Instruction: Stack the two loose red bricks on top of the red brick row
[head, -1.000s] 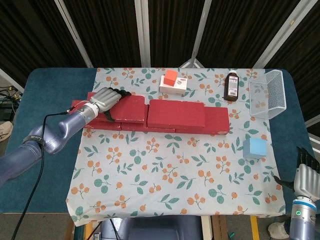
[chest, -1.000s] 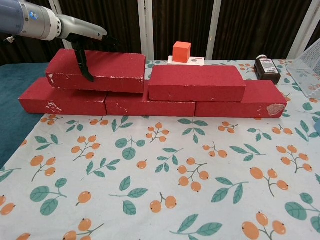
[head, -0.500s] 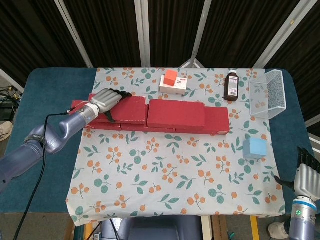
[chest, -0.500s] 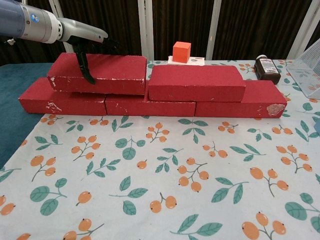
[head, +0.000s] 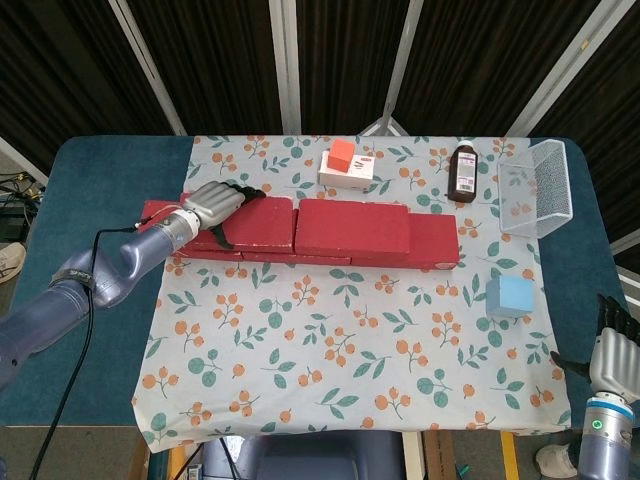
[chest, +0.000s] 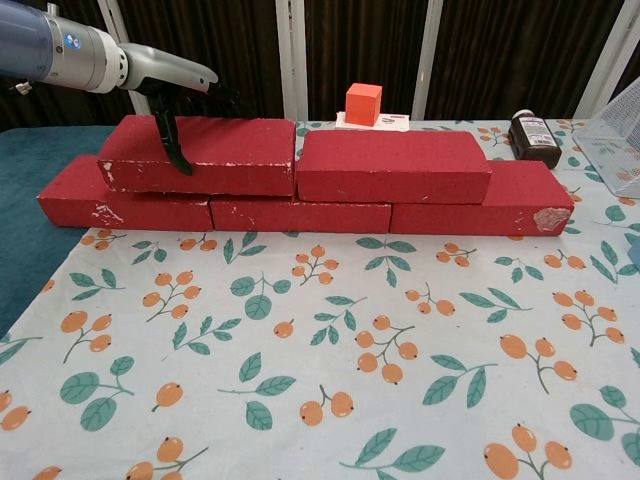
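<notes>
Where stacked: chipped bricks (chest: 205, 155) (rectangular)

Curtained lab booth (head: 200, 50), floral-clothed table (head: 100, 170)

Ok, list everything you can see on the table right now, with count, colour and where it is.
Bottom bricks: three, red, row across the cloth.
Top bricks: two, red, side by side on the row.
Cube: one, orange, on the white box.
Box: one, white, behind the bricks.
Bottle: one, dark brown, back right.
Basket: one, clear mesh, far right.
Block: one, light blue, right side.
Tablecloth: one, floral, over blue table.
Left hand: grips the left top brick.
Right hand: low at the right edge, holding nothing.
</notes>
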